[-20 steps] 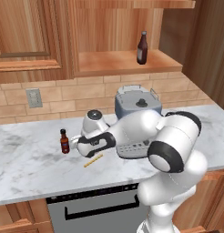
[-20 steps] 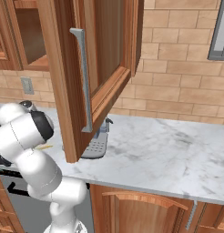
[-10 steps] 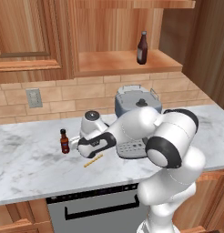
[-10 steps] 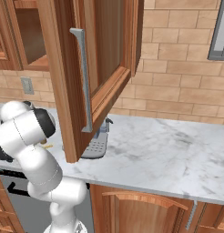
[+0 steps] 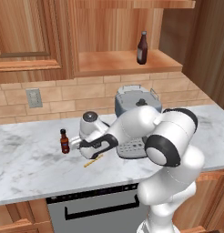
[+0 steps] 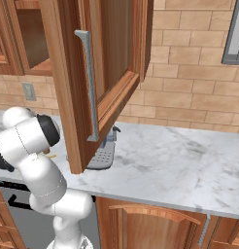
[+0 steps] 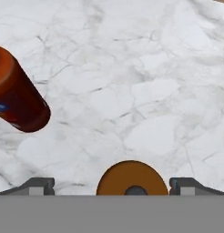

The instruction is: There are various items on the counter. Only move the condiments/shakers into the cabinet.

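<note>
Gripper (image 7: 111,184) spread open low on the frame, straddling the tan pepper shaker (image 7: 132,178) for pickup; red-labelled sauce bottle (image 7: 16,98) stands clear at left

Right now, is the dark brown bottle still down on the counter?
No, the dark brown bottle stands upright on the cabinet shelf, above the coffee machine.

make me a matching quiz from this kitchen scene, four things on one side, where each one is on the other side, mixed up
Things:
1. dark brown bottle
2. small sauce bottle
3. yellow stick
4. wooden shaker

Places:
A. lying on the counter by the coffee machine
B. between the open claw tips
C. standing on the cabinet shelf
D. upright on the counter, left of the arm

Pairs: 1-C, 2-D, 3-A, 4-B
</note>
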{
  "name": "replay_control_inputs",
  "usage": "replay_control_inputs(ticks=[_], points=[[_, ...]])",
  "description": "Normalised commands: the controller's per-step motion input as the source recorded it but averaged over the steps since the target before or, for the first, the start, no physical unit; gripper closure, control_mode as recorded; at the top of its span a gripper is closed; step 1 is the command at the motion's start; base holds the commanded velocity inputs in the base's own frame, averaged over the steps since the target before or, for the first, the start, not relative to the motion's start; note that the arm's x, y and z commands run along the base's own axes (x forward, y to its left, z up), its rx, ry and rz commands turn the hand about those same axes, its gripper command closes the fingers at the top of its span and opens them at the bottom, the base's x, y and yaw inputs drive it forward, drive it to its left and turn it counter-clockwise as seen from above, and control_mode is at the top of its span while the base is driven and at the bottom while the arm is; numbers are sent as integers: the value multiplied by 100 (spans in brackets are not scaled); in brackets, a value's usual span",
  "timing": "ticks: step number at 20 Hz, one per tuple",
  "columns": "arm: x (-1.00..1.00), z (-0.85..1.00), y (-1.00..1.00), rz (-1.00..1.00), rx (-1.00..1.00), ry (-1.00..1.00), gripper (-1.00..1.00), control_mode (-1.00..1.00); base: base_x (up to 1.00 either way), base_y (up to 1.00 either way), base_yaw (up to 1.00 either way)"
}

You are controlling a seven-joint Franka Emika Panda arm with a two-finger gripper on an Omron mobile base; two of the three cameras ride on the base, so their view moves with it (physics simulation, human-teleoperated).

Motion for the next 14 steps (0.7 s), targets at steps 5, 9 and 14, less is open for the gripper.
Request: replay_control_inputs(ticks=[5,9,14], points=[[0,-1,0,0,-1,-1,100,-100,0,0,0],[0,0,0,0,0,0,100,-100,0,0,0],[-12,17,0,0,0,-7,100,-100,0,0,0]])
